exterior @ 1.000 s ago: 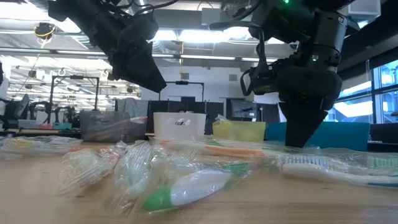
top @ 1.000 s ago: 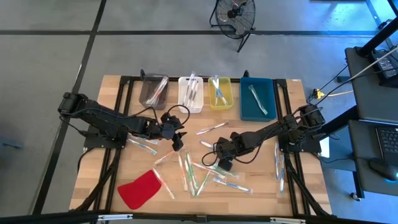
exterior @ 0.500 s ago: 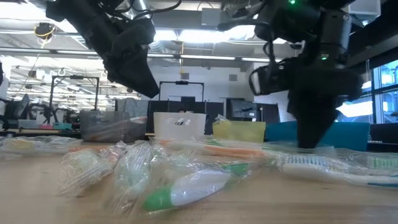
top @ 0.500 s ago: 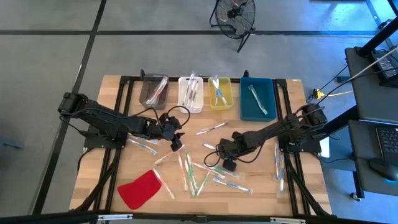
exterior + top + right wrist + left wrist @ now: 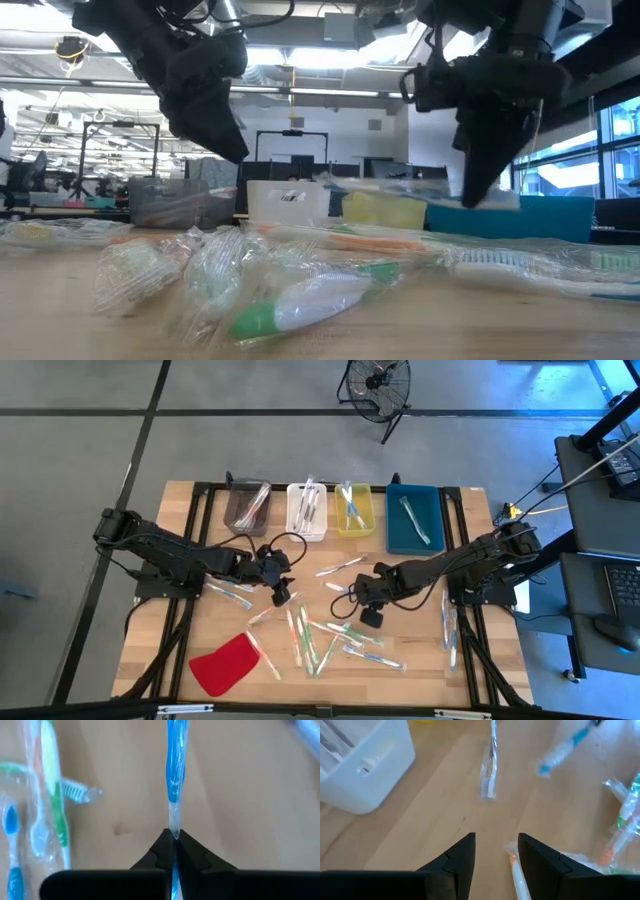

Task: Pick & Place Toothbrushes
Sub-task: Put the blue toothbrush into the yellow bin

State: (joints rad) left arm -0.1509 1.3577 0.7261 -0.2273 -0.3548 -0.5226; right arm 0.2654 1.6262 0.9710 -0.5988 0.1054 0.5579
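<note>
- wooden table [image 5: 190,640] on a black frame
- four bins in a row at far edge: dark grey bin [image 5: 237,518], white bin [image 5: 297,525], yellow bin [image 5: 355,526], blue bin [image 5: 403,530], left to right
- flat red cloth piece [image 5: 226,663] at near left of table
- black floor fan [image 5: 378,385] on grey floor beyond table
- desk with keyboard [image 5: 618,582] at right edge

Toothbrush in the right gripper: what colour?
Blue, in a clear wrapper; right wrist view shows it best.

4 bins [image 5: 306,510], 1 red cloth [image 5: 226,663], approx 30 toothbrushes [image 5: 340,566], 2 arms [image 5: 170,553]
</note>
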